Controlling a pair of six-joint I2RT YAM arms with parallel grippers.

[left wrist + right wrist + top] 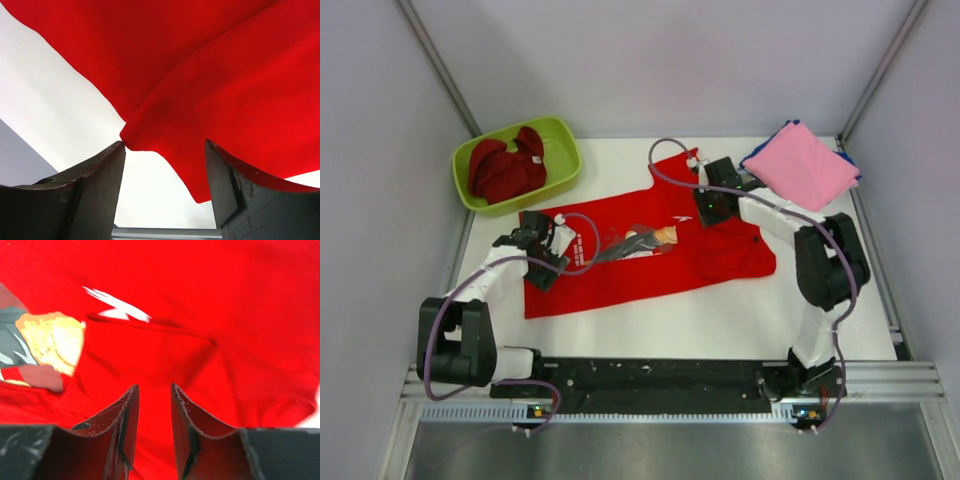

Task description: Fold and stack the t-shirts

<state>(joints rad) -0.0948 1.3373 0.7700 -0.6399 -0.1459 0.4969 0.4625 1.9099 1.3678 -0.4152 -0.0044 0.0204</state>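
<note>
1. On the middle of the white table (720, 320) lies the bright red t-shirt (640, 262), print up.
2. My left gripper (165, 145) is spread wide at its left edge.
3. My right gripper (155, 386) is over the far right part, fingers nearly together; I cannot tell if they pinch cloth.
4. Bare table shows along the near edge.
</note>
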